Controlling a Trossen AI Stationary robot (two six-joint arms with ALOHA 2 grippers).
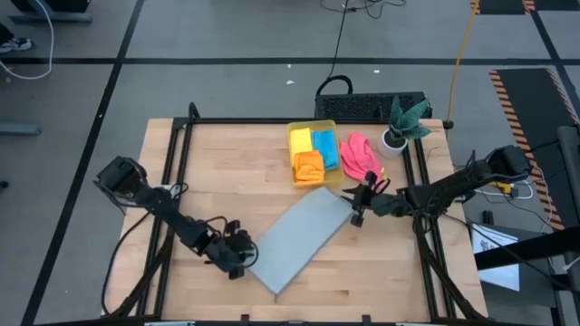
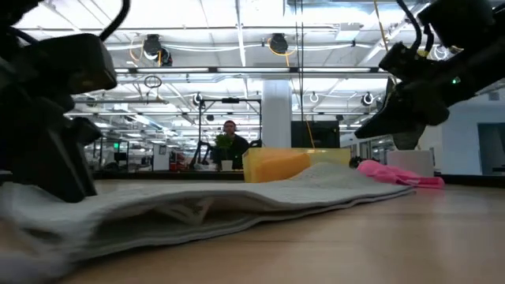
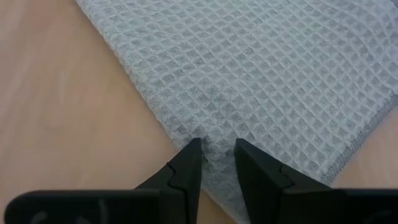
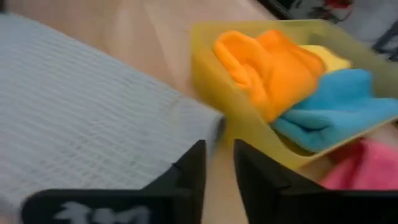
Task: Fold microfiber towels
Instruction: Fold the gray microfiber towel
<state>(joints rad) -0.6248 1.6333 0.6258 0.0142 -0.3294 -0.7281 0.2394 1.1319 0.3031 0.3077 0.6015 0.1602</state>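
A light grey towel (image 1: 299, 240) lies folded and slantwise in the middle of the table, its layers showing in the low view (image 2: 205, 209). My left gripper (image 1: 237, 261) is shut on its left corner. My right gripper (image 1: 355, 208) hovers open just above the towel's far right corner (image 4: 205, 118), with nothing between its fingers. Orange (image 1: 309, 167), yellow (image 1: 301, 140) and blue (image 1: 325, 149) towels lie in a yellow bin (image 1: 292, 156). A pink towel (image 1: 360, 156) lies on the table to the right of the bin. My left gripper pinches the grey towel's left corner (image 3: 217, 146) between its two fingers, and the cloth bunches up a little between the tips. The fingers slant down from the table's left side. The towel's left end is raised a little off the table. How many layers are held I cannot tell.
A potted plant (image 1: 399, 127) stands at the far right corner. The yellow bin stands just beyond my right gripper (image 4: 219, 162). Bare wood lies left of the towel and along the table's near edge. A black frame rims the table.
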